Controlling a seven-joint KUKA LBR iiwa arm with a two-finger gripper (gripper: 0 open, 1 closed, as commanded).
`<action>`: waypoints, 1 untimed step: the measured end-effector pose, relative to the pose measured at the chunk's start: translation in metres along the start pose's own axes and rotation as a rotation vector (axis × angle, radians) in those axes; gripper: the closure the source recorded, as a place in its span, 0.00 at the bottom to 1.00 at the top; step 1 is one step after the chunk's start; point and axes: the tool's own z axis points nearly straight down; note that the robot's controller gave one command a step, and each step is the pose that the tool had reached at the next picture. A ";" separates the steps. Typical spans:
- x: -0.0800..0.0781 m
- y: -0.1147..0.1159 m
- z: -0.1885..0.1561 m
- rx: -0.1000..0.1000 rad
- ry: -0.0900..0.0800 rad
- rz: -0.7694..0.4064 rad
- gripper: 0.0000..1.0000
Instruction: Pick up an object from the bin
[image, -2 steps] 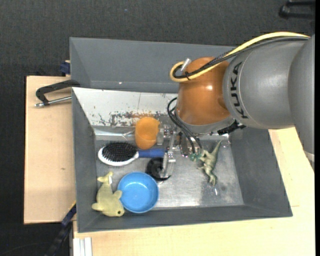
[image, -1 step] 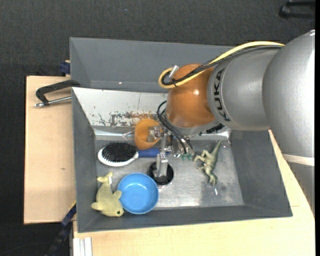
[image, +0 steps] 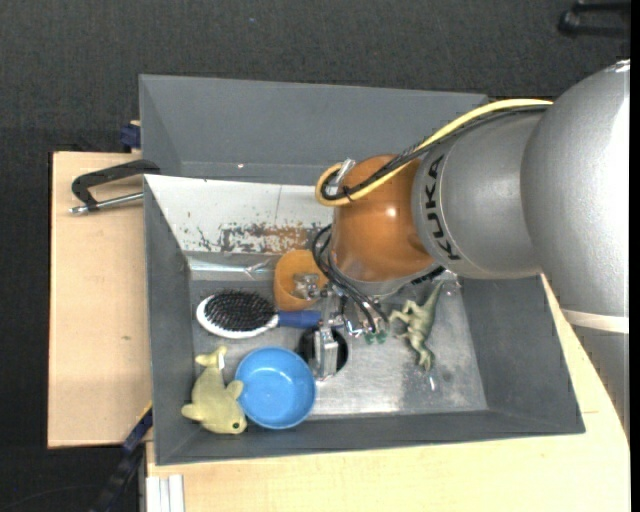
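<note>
Hovering low over bin (image: 520, 340) middle: gripper (image: 326, 352), touching-close to blue bowl (image: 275, 390) rim, just below hairbrush (image: 238, 313) handle. Claw spread, contents: cannot tell. Centre on handle, clear bowl rim, then close.

Single camera above bin (image: 300, 130), angled slightly, close; arm (image: 540, 190) fills frame right.

floor: dark speckled carpet (image: 300, 40) | extent: top and left of view | light: even
</note>
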 end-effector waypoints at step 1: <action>-0.002 0.001 -0.002 -0.003 -0.006 0.003 1.00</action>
